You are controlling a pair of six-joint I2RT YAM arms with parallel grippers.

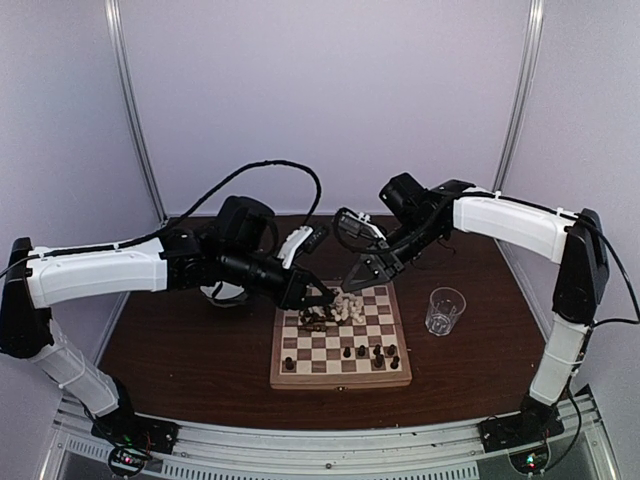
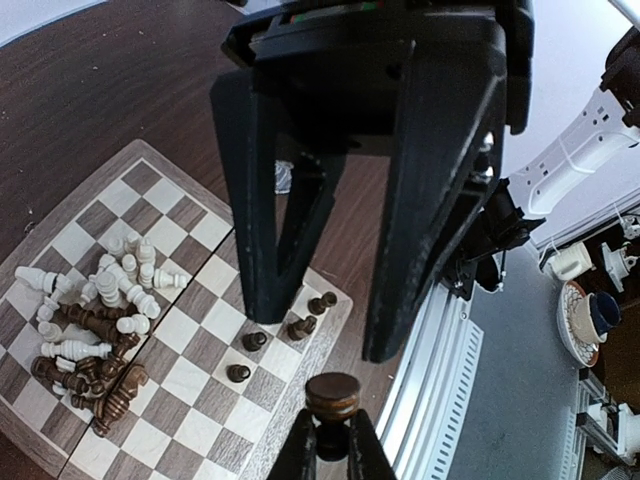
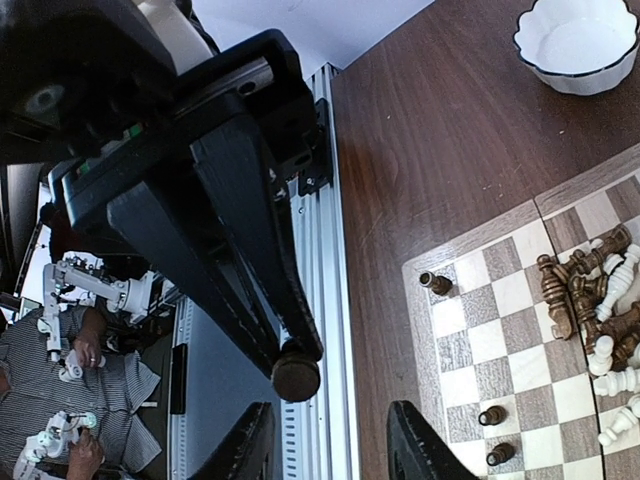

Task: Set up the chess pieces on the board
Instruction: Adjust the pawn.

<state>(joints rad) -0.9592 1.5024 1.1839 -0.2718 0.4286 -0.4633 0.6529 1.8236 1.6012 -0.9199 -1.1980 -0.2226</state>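
Note:
The board (image 1: pixel 330 378) lies in the middle of the table. A heap of fallen dark and cream chess pieces (image 1: pixel 335 310) covers its far squares. A few dark pieces (image 1: pixel 377 360) stand along the near rows. My left gripper (image 2: pixel 330 455) is shut on a dark piece (image 2: pixel 332 396) by its stem and holds it above the board's edge (image 2: pixel 290 400). In the top view that gripper (image 1: pixel 325 297) hovers over the heap. My right gripper (image 3: pixel 330 445) hangs open and empty just beside it, facing the held piece (image 3: pixel 296 377).
A clear glass (image 1: pixel 445 310) stands on the table right of the board. A white scalloped bowl (image 3: pixel 580 40) sits on the table beyond the board in the right wrist view. The aluminium rail (image 1: pixel 330 440) runs along the near edge.

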